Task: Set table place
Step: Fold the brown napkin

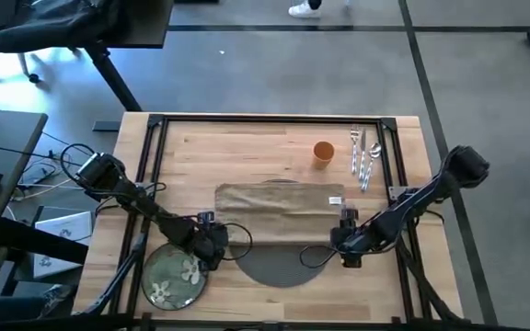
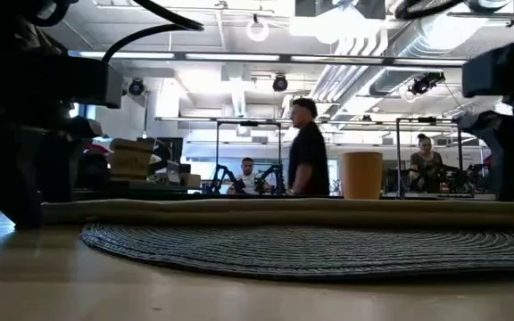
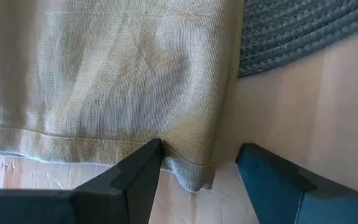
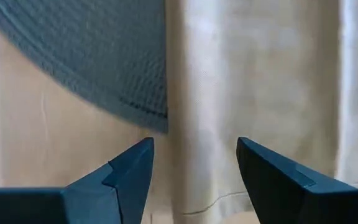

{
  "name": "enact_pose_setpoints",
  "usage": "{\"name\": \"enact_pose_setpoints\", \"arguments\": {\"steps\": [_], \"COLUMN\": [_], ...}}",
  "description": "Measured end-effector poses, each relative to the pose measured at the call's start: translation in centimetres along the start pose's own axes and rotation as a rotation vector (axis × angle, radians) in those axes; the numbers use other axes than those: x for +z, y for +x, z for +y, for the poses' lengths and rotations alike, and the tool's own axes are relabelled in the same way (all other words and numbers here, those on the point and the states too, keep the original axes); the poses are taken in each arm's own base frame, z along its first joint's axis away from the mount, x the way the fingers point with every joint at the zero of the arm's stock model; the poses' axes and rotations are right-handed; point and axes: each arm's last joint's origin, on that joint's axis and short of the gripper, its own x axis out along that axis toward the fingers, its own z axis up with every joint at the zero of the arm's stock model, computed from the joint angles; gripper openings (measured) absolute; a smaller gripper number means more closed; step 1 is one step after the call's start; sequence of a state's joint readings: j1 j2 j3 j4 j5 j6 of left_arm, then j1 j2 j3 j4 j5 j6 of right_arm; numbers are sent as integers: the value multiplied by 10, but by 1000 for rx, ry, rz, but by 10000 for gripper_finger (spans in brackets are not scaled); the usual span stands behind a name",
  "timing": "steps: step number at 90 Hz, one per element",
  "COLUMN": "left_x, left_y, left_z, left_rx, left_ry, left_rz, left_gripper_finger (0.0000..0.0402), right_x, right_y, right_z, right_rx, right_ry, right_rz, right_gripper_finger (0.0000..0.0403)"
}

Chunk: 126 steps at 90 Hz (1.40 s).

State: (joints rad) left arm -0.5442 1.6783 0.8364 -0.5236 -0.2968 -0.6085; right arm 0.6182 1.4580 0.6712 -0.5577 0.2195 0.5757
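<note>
Napkin [image 1: 279,204] corners at frame centre are straddled by the open left gripper [image 3: 197,171] and right gripper [image 4: 194,168], ungrasped; plate [image 1: 174,276] lower left, cup [image 1: 323,154] and cutlery [image 1: 364,158] upper right are judged unplaced.

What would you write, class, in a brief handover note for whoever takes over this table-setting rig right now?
Left tool: open, at the napkin's left corner.
Right tool: open, at its right end.
Napkin lies across the placemat.
Plate sits near the table's front left.
Cup and cutlery wait at the back right.
Done: placemat down.
Left: everything else.
</note>
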Motion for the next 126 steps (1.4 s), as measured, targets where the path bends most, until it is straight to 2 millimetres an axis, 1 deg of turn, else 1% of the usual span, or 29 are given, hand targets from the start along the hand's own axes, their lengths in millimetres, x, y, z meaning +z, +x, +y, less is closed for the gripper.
{"name": "enact_pose_setpoints", "arguments": {"steps": [9,22,28,33,39,46,55,60,63,66,77,90,100,116,126], "left_x": [0,0,0,0,0,0,0,0,0,1,4,10,10,8,10], "left_y": [0,0,0,0,1,1,1,1,1,0,-9,-26,-37,-54,-66], "left_z": [0,0,0,0,0,1,2,2,1,1,-6,-17,-27,-46,-49], "left_rx": [-1,1,0,2,9,22,29,27,23,14,-43,-170,-235,-334,-327], "left_ry": [-1,17,35,42,42,43,43,42,40,37,42,26,1,5,13], "left_rz": [0,0,-1,-2,-5,-9,-9,-8,-5,3,69,96,112,122,97], "left_gripper_finger": [195,193,182,165,137,92,27,10,8,10,3,2,1,0,0], "right_x": [-2,-5,-6,-8,-9,-10,-10,-10,-11,-11,-8,2,8,4,1], "right_y": [2,4,4,4,4,3,3,3,3,3,-2,-17,-30,-45,-51], "right_z": [1,0,-2,-3,-4,-4,-4,-4,-4,-4,0,14,29,51,57], "right_rx": [25,4,-15,-26,-37,-41,-42,-43,-42,-38,-29,18,63,118,112], "right_ry": [-4,-17,-25,-22,-17,-15,-1,-2,-2,-1,29,24,40,55,53], "right_rz": [39,77,91,106,121,127,129,133,136,140,148,119,75,51,35], "right_gripper_finger": [213,212,208,197,174,135,72,34,17,9,4,1,0,0,0]}}
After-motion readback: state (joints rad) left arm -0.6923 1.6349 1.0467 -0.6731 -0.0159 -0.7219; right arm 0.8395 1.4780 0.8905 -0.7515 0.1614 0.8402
